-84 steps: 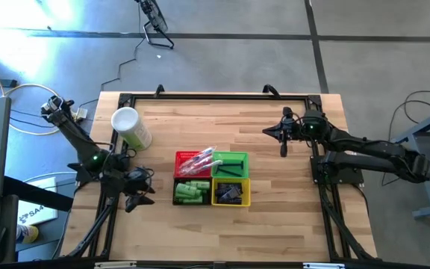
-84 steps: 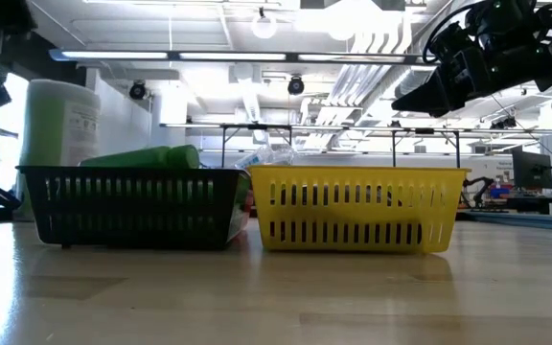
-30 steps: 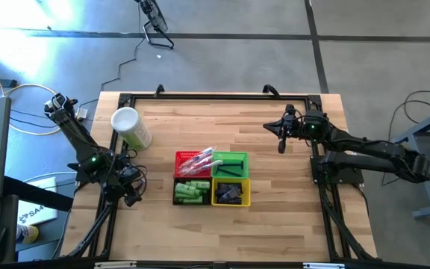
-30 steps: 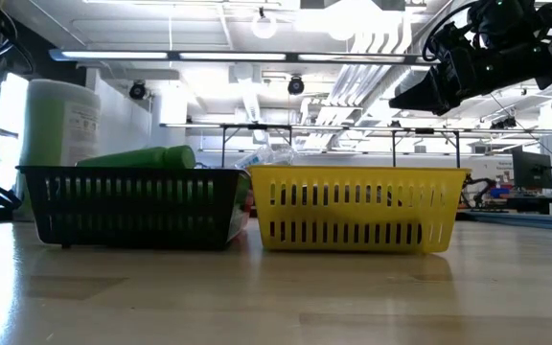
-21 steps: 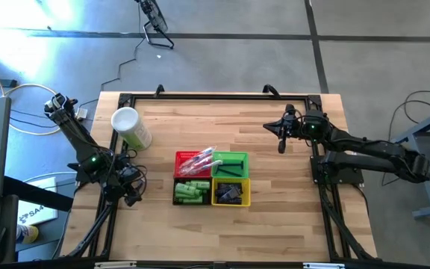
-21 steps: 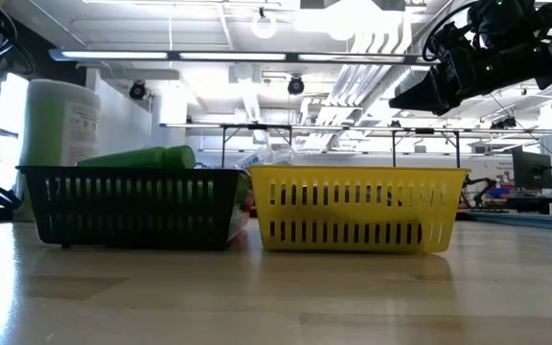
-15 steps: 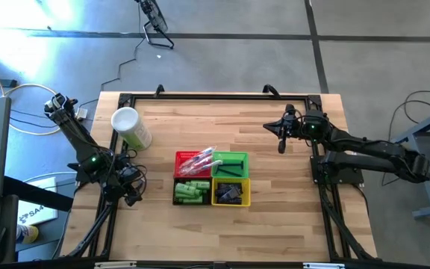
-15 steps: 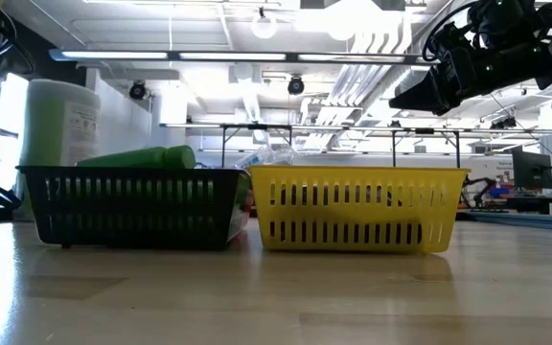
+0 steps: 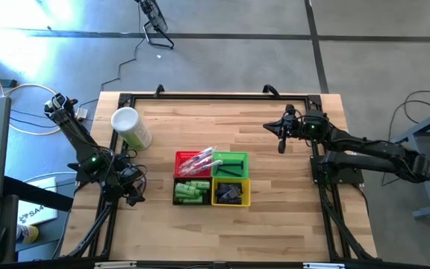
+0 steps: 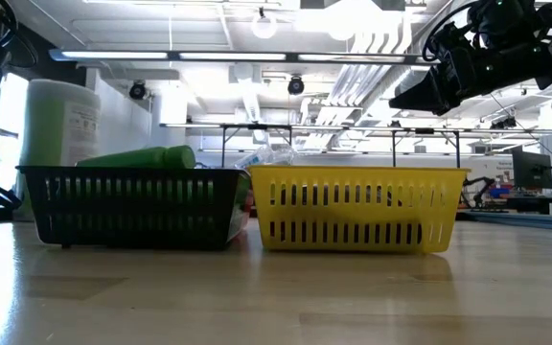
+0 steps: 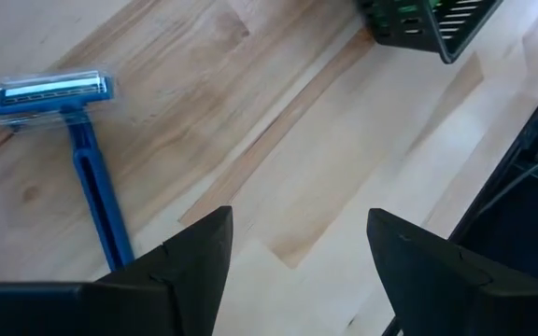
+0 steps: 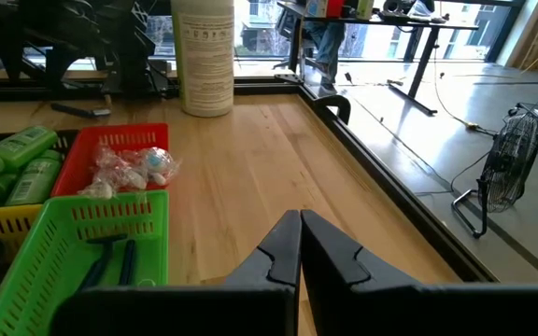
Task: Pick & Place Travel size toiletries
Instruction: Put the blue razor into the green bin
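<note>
A blue razor (image 11: 75,159) lies flat on the wood in the left wrist view, its head under a clear cap. My left gripper (image 11: 299,224) hovers open over bare wood beside the razor's handle, near the table's left edge (image 9: 131,193). Green mini bottles (image 9: 190,191) lie in the black basket (image 9: 176,196). Dark packets (image 9: 230,194) fill the yellow basket (image 9: 246,196). Clear wrapped items (image 12: 124,170) lie in the red basket (image 9: 179,158). Dark sticks (image 12: 110,263) lie in the green basket (image 9: 239,156). My right gripper (image 9: 281,140) waits shut above the table's far right.
The four baskets form one block at the table's middle. A tall white and green canister (image 9: 131,127) stands at the far left. Bare wood lies between the baskets and both arms. A black frame rail (image 12: 381,187) runs along the table's edges.
</note>
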{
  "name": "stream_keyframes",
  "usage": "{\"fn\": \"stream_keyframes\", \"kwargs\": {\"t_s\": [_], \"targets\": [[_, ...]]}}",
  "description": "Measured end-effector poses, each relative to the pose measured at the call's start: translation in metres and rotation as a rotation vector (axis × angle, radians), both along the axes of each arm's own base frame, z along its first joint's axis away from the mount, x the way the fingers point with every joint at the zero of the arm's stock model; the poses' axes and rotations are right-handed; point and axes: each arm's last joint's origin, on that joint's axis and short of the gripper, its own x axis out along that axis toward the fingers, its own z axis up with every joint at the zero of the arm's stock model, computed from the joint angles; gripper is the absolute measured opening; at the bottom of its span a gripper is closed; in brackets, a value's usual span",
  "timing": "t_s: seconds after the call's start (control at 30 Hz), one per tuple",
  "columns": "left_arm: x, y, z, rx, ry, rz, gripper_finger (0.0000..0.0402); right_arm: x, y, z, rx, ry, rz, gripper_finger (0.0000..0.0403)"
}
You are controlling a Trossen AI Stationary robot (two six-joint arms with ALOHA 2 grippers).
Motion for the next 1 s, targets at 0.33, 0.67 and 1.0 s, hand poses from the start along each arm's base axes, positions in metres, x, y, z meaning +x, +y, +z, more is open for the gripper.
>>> {"fn": "stream_keyframes", "kwargs": {"t_s": [0.33,0.67,1.0], "targets": [[0.0002,-0.0002,0.0002,-0.003,-0.002,0.004,0.0244,0.0000,0.0000,0.0001,0.029,-0.010,-0.007,0.0003],[0.0028,-0.0034,0.0034,-0.093,-0.010,0.071,0.0244,0.0001,0.0000,0.0003,0.028,-0.011,-0.007,0.0003],[0.0023,-0.0027,0.0026,-0.093,0.003,0.085,0.0244,0.0000,0.0000,0.0001,0.028,-0.009,-0.007,0.0003]]}}
